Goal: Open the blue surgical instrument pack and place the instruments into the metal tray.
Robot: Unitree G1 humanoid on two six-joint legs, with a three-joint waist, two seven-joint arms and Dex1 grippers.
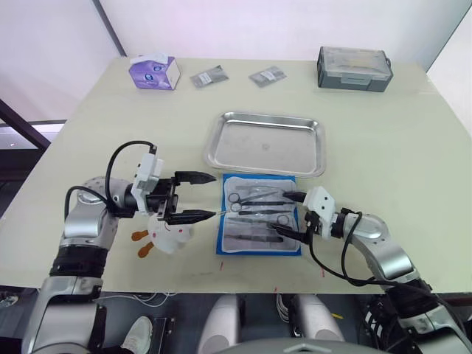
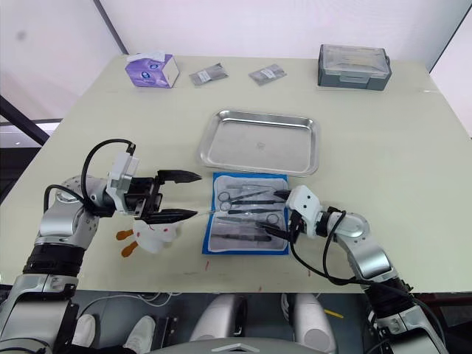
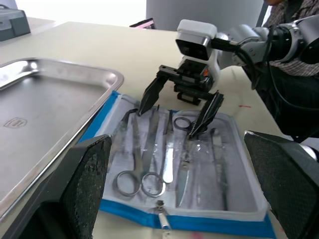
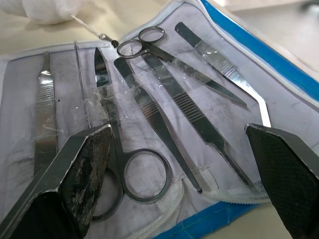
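Pack (image 1: 259,214) lies open and flat, just on the near side of the tray (image 1: 266,143), their edges almost touching. White lining faces up, with the blue border showing all round. The instruments (image 4: 149,94) all sit inside under clear plastic: scissors with ring handles, tweezers or forceps, and a blade-like tool. The exact count is hard to tell.

The tray holds nothing, bare steel only. So the opening step looks done and the transfer step is not started; every tool is left to move.

Right gripper (image 1: 290,216) is at the pack's right edge, on the side away from the tray's left corner. Its fingers are spread wide, one tip near the pack's far right corner and the other over the lower right pockets. It grips nothing. The left wrist view shows both tips down close to the tools, though contact is unclear.

Left gripper (image 1: 195,196) is beside the pack's left edge and also spread wide, holding nothing. Its lower fingertip is close to the zipper pull at the pack's left border. A white crumpled cloth (image 1: 169,234) with orange bits sits under that arm.

Beyond the tray are a tissue box (image 1: 154,71), two small packets (image 1: 209,76) and a grey lidded box (image 1: 354,68), none involved.

My guess is that the right gripper is lining up on a first tool, and the plastic pockets may make the pull awkward.
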